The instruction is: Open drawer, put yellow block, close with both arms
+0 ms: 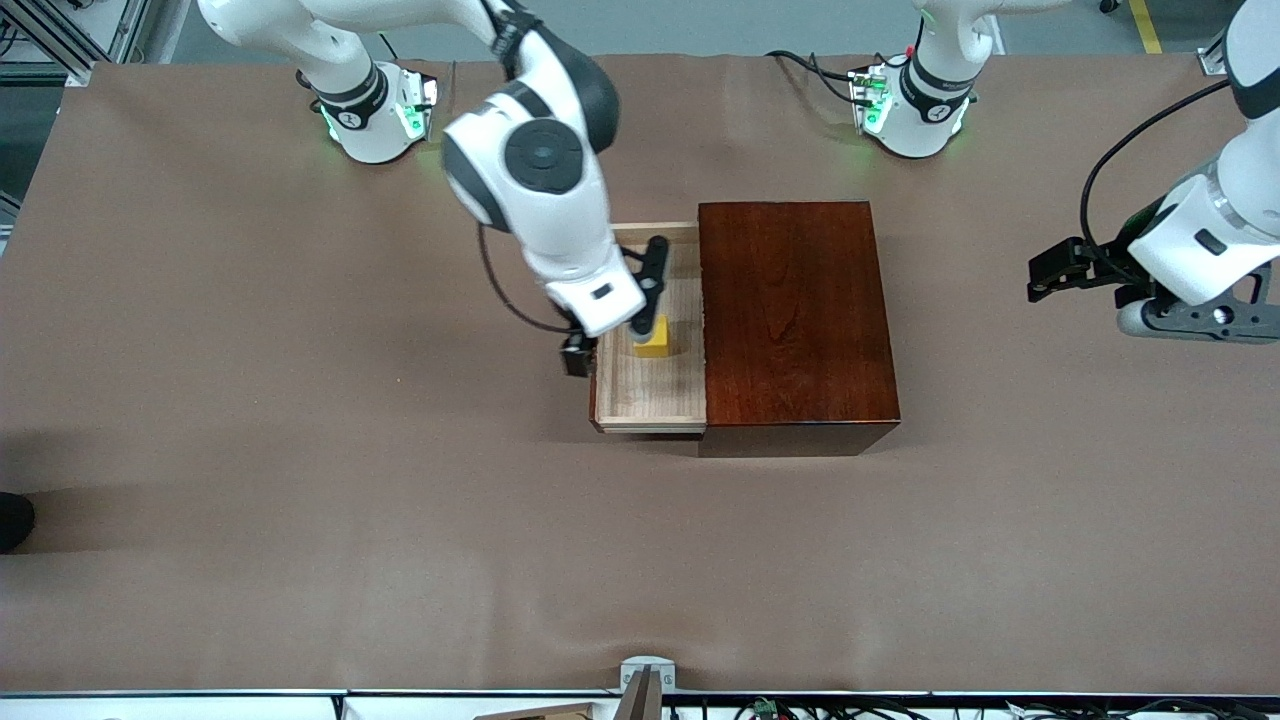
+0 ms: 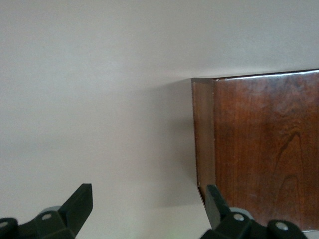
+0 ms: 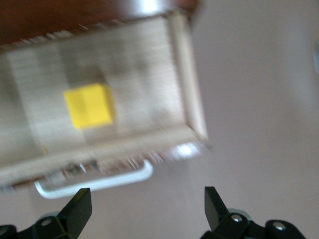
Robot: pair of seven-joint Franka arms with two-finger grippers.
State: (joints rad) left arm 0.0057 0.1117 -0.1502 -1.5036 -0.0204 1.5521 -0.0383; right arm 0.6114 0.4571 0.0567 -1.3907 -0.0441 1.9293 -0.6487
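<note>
Right gripper (image 1: 648, 290): hangs over the pulled-out drawer (image 1: 650, 395), fingers spread wide and holding nothing; in its wrist view the two black fingertips (image 3: 79, 206) stand well apart with bare table between them.
Yellow block (image 1: 654, 340): a small bright yellow cube with flat faces and clean edges, lying loose on the drawer's pale wooden floor.
Block and right gripper: the block sits below the gripper, close to one fingertip in the front view; in the right wrist view the block (image 3: 89, 105) shows apart from both fingertips, not between them.
Drawer: a light-wood tray, slid out of the box toward the right arm's end of the table; a white bar handle (image 3: 94, 181) runs along its outer front.
Box (image 1: 795, 320): glossy dark reddish wood, just beside the open tray and around its inner end.
Left gripper (image 1: 1050, 270): waits in the air over bare table at the left arm's end, well apart from the box; its fingers (image 2: 79, 204) are spread and empty.
Table (image 1: 300, 500): covered in plain brown.
</note>
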